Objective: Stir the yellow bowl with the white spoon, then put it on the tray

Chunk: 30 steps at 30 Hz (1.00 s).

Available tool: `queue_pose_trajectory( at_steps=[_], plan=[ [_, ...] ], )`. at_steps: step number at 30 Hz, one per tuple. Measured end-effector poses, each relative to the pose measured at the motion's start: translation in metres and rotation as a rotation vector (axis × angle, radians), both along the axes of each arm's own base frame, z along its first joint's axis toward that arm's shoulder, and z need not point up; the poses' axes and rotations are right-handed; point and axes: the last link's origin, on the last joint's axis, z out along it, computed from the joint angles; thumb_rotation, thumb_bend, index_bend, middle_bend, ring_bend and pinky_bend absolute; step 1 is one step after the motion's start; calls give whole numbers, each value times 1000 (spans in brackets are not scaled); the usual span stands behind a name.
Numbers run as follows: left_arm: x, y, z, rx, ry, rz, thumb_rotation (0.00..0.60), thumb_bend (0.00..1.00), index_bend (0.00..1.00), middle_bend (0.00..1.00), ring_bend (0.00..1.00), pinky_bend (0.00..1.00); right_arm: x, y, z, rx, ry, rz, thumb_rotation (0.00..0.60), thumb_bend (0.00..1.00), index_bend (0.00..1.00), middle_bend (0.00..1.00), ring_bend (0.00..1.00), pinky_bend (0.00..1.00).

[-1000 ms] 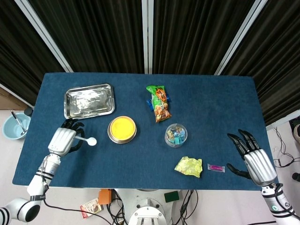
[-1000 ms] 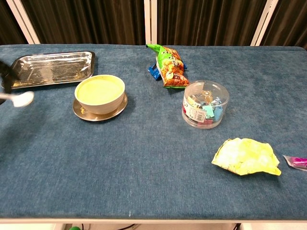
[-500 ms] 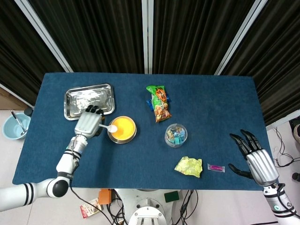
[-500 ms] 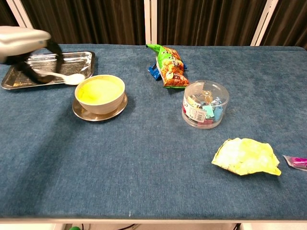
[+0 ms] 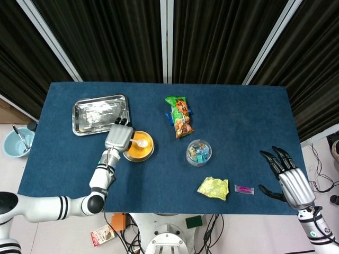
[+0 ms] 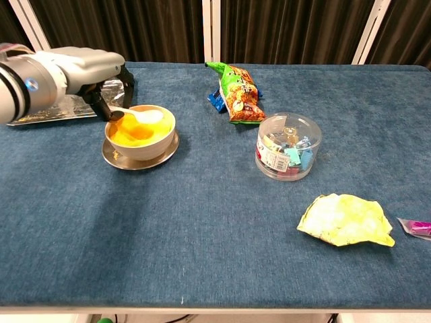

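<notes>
The yellow bowl [image 5: 139,148] [image 6: 138,134] stands on a small metal saucer left of the table's middle. My left hand [image 5: 118,138] [image 6: 91,73] hovers at the bowl's left rim and grips the handle of the white spoon [image 5: 140,142] [image 6: 143,116], whose head is over the bowl's inside. The steel tray [image 5: 100,113] [image 6: 47,113] lies behind and left of the bowl, partly hidden by my arm in the chest view. My right hand [image 5: 288,180] hangs open at the table's near right corner, holding nothing.
A green snack bag [image 5: 179,116] lies behind the middle, a clear tub of sweets [image 5: 198,152] in front of it. A crumpled yellow wrapper [image 5: 213,188] and a small pink packet [image 5: 244,189] lie near the front right. A blue bowl [image 5: 15,142] sits off the table, left.
My left hand carried the spoon from the front left of the table up and right, until its head came over the yellow bowl. The right hand stayed still.
</notes>
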Motion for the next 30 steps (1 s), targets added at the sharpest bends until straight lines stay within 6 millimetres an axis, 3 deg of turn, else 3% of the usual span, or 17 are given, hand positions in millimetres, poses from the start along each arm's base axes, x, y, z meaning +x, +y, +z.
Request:
queue_pose_trajectory(
  at_steps=[15,23,30],
  plan=[
    [2,-1,-12,-6,26,22,600,392,551,266,120,131,-2,-2,-1,5,-1,-9,600,180,63,144,0,98],
    [5,-1,-17,-6,38,18,600,385,463,258,120,132,-3,-2,0,3,-2,-12,600,180,63,144,0,98],
    [7,-5,-16,-13,54,2,600,385,448,255,120,131,-2,-2,1,2,-4,-9,600,180,63,144,0,98]
  ],
)
